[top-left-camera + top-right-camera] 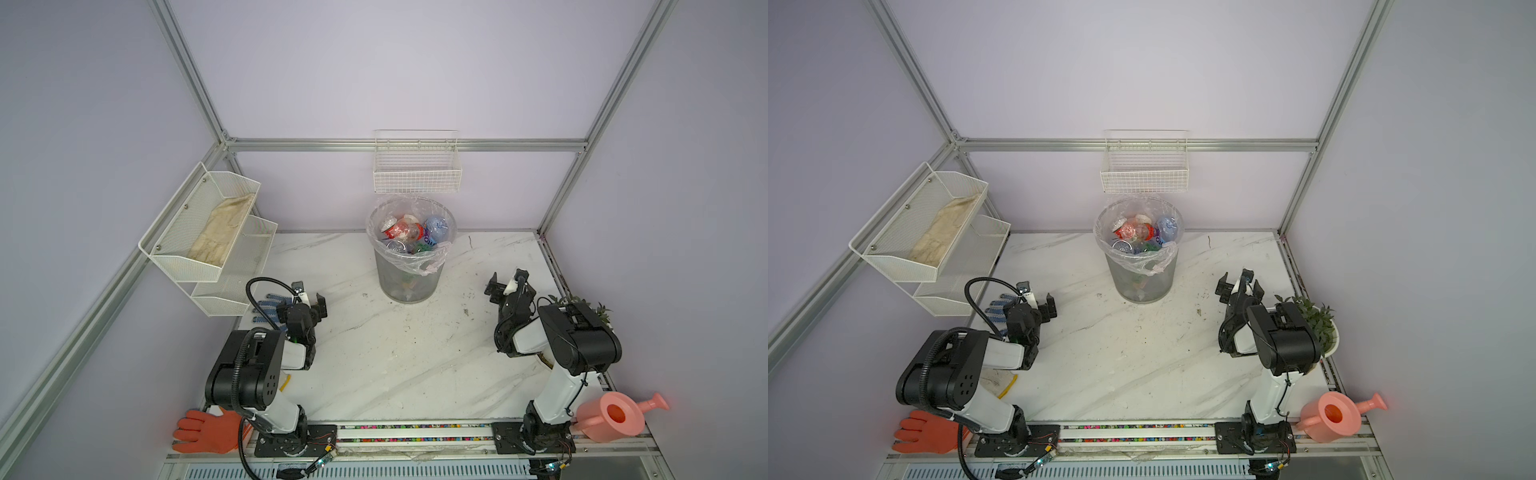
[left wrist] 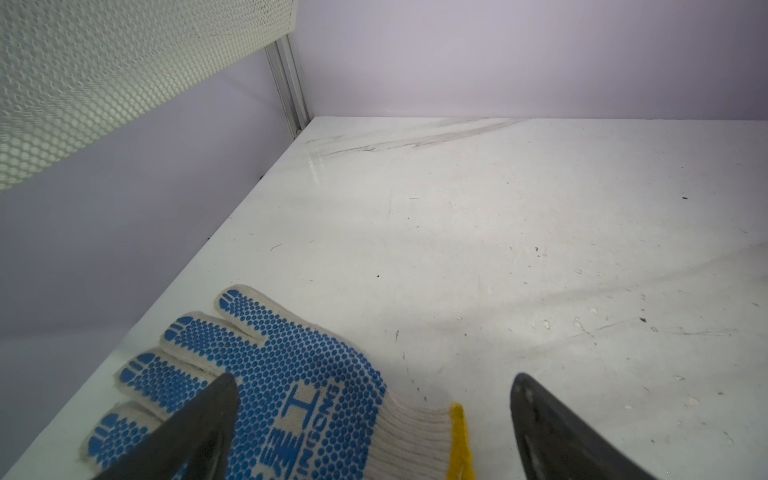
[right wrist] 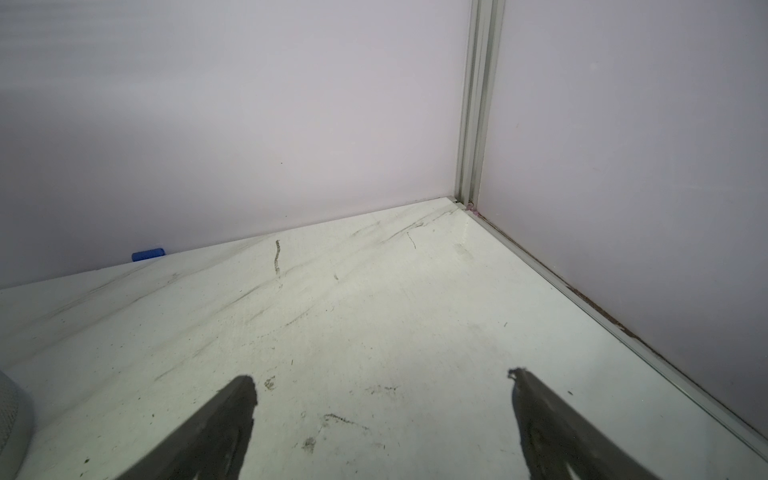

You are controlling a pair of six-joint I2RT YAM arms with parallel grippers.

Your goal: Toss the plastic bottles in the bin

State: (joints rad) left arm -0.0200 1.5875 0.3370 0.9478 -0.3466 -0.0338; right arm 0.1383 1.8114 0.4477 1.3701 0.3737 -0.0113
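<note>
While both arms sit folded low near their bases, I find the bin [image 1: 409, 274] [image 1: 1142, 278] in both top views, upright at the back middle of the bench [image 1: 395, 357] [image 1: 1121, 357], its clear liner folded over the rim. The plastic bottles [image 1: 415, 232] [image 1: 1144, 232] are heaped inside it, with red, blue and green labels showing just under the rim and more colour visible through the mesh lower down. My left pincer [image 1: 309, 294] [image 1: 1038, 299] is released and carries nothing. It sits over a blue-dotted glove [image 1: 266, 307] [image 1: 995, 309] at the bench's left edge, below the mesh shelf [image 1: 199, 224] [image 1: 917, 224]. My right pincer [image 1: 508, 282] [image 1: 1240, 284] is also released and empty, well apart from the bin on its right. A potted plant [image 1: 1316, 320] stands just beside that arm. An orange glove [image 1: 203, 430] [image 1: 928, 434] lies at the front left corner, a pink watering can [image 1: 611, 419] [image 1: 1333, 417] at the front right.

Through the left wrist view, the pincer's dark fingers [image 2: 199, 424] stand wide apart. One tip is over the glove's dotted palm, though I cannot tell whether it touches. The yellow-trimmed cuff lies between the fingers.

Through the right wrist view, the fingers [image 3: 216, 424] are spread over bare, scuffed bench, facing the back corner. A small blue thing [image 3: 148, 254] sits at the foot of the wall, too small to name.
</note>
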